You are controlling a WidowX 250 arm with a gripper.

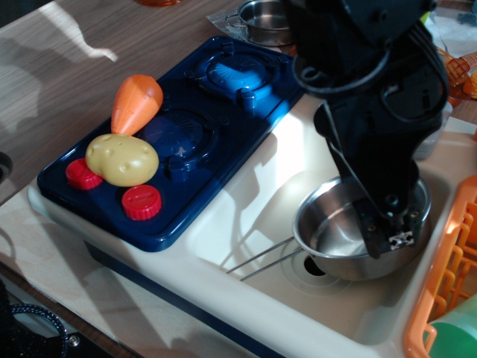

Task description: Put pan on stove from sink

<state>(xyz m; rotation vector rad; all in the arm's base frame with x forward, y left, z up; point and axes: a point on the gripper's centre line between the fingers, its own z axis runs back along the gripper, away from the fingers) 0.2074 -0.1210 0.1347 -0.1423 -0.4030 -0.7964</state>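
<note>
The shiny steel pan [328, 224] sits in the cream-white sink [253, 201], over the drain. Its thin wire handle [261, 261] points to the front left. My black gripper [393, 237] reaches down over the pan's front-right rim. The arm's bulk hides the fingertips, so I cannot see whether they are open or shut on the rim. The dark blue stove [223, 127] lies to the left of the sink, with two red knobs [141, 202] at its front.
An orange toy carrot [136, 102] and a yellow toy potato [122, 159] lie on the stove's left side. A small steel pot [264, 19] stands behind the stove. An orange dish rack [447, 283] borders the sink on the right.
</note>
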